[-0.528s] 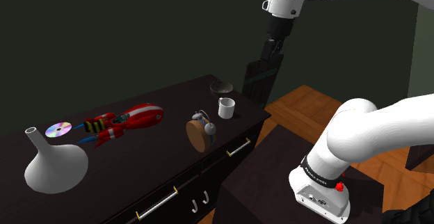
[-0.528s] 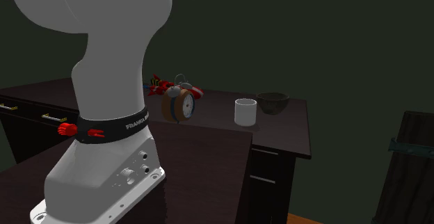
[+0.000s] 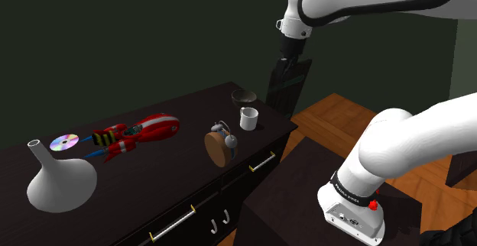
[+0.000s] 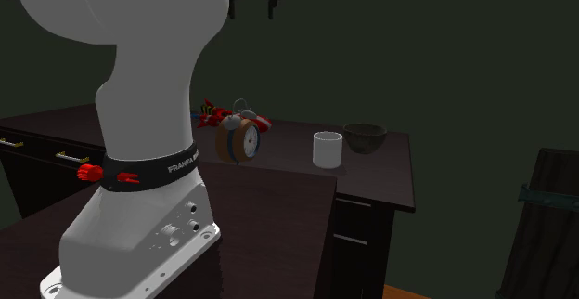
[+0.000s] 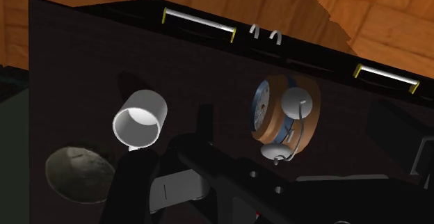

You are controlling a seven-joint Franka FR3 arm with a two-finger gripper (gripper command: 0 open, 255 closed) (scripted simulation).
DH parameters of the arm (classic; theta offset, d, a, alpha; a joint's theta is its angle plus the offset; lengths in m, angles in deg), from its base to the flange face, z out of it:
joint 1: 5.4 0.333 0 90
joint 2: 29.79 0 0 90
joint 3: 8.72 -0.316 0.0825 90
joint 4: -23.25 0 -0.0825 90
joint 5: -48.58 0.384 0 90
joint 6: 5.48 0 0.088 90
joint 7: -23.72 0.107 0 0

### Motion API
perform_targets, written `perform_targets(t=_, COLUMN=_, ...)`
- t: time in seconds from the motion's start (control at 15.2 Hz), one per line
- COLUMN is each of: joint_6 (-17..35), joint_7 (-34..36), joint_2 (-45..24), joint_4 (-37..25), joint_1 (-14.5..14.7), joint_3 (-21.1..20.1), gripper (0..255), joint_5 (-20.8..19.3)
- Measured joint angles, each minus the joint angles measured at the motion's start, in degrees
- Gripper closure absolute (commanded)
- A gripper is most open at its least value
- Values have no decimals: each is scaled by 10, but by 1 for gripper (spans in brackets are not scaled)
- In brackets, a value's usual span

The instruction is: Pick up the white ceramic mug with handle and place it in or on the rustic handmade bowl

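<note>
The step in hand is the approach: nothing is grasped yet. The tool (image 4: 255,6) hangs at the top edge of the second exterior view, left of centre and well above the dark surface (image 4: 382,172). Its fingers stand apart with nothing between them.

The white mug (image 3: 248,118) stands upright just right of centre in the shoulder view, near the surface's far corner. The dark bowl (image 3: 243,95) sits near it, a little higher in the frame. In the wrist view the mug's open mouth lies between the bowl and an alarm clock (image 5: 284,115).

The next move, as I judge it, is a descent that centres the open tool over the mug. One finger should go to each side of its wall, clear of bowl and clock. The handle's direction I cannot make out.
</note>
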Motion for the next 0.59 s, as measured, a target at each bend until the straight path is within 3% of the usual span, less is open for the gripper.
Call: perform_targets(t=0.59, joint_6=178, joint_7=-38, joint_2=-157, joint_4=21, joint_1=-13, joint_3=35, gripper=0, joint_5=-12)
